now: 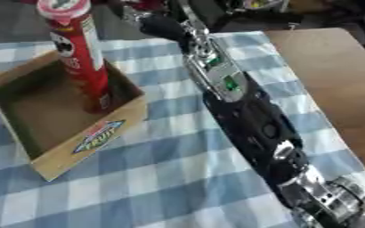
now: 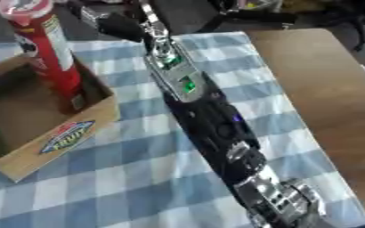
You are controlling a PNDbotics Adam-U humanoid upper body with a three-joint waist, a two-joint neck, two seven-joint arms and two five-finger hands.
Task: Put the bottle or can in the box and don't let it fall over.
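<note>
Diagonally, right arm (image 1: 248,116) outstretched, can (image 1: 80,53) upright

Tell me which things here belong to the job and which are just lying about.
Job:
- red can, standing upright inside the box
- cardboard box
- right arm, reaching across the table; its hand is hard to make out

Lying about:
- checked tablecloth
- bare wooden tabletop

We are seeing a tall red can (image 1: 82,58) with a pale lid standing upright inside an open brown cardboard box (image 1: 100,136), near the box's right wall, on the blue-checked counter (image 1: 162,178).
</note>
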